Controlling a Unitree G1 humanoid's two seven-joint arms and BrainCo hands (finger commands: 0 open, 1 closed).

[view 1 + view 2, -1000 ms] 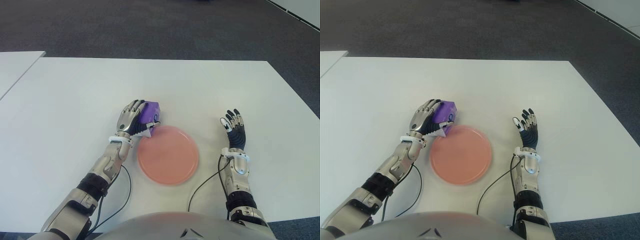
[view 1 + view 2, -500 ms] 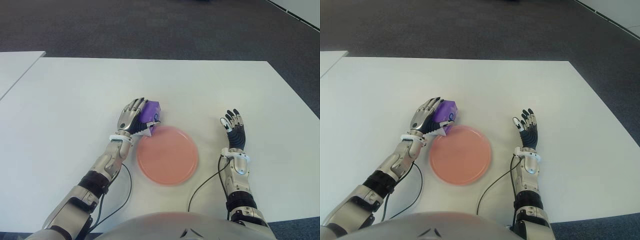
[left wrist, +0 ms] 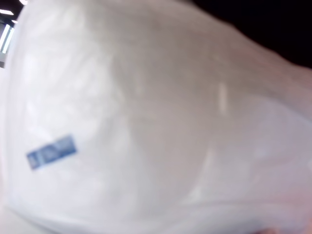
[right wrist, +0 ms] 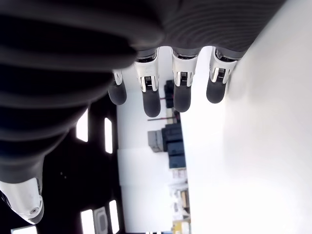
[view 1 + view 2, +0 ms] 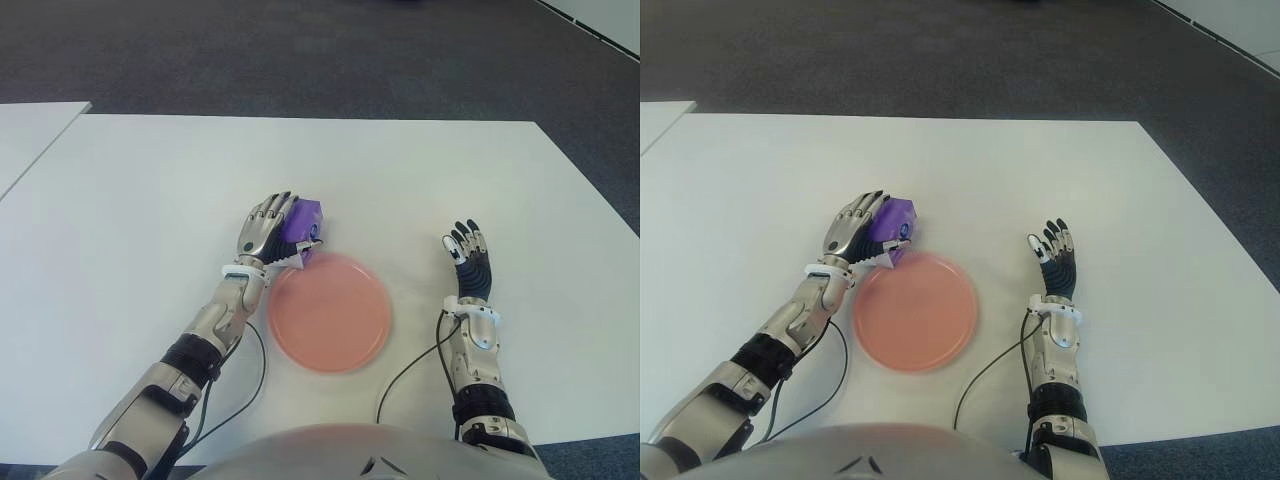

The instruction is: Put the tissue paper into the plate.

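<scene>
The tissue pack (image 5: 299,224) is being grasped by the left robot hand (image 5: 268,227) beside the plate (image 5: 330,312) for transfer; the right robot hand (image 5: 469,262) is being held released beside the plate.

The left hand (image 5: 266,229), open around the purple tissue packet (image 5: 300,222), has edged slightly farther from the robot, while the pink plate (image 5: 328,314) has slid a little leftward.

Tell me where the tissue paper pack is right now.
The purple tissue paper pack is in the left robot hand, left of centre on the white table in the eye views, just beyond the far-left rim of the pink plate, not on it.
</scene>
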